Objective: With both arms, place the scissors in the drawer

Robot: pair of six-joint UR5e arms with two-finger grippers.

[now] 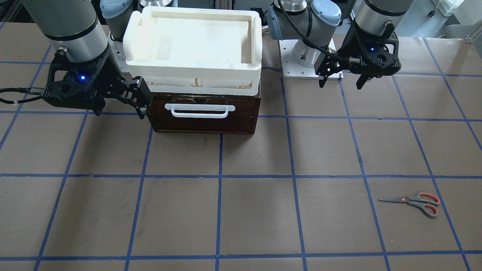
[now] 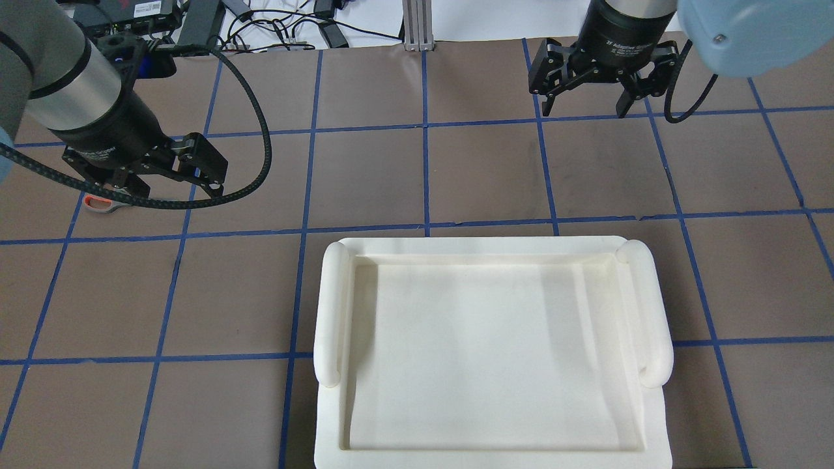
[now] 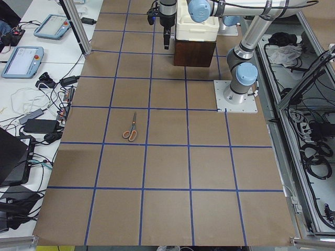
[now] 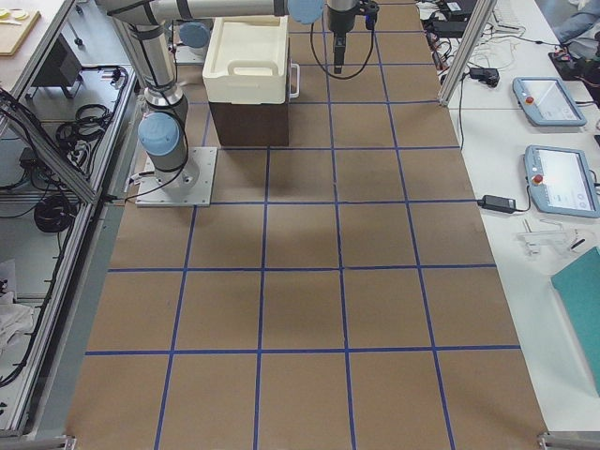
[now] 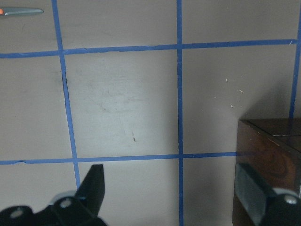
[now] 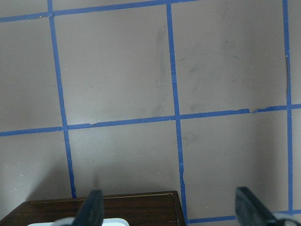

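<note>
The scissors [image 1: 412, 201] lie flat on the brown table on my left side, also seen in the exterior left view [image 3: 131, 128]; only a handle loop [image 2: 98, 203] shows in the overhead view. The dark brown drawer [image 1: 203, 113] is closed, with its white bar handle [image 1: 199, 111] facing front. My left gripper [image 1: 341, 86] is open and empty, hovering well away from the scissors; its wrist view shows a blade tip [image 5: 19, 12] at the top left. My right gripper [image 1: 119, 112] is open and empty, close beside the drawer's end.
A white foam tray [image 1: 256, 41] sits on top of the drawer and fills the lower overhead view [image 2: 332, 306]. The left arm's white base plate [image 1: 297, 71] stands behind the left gripper. Blue tape lines grid the table.
</note>
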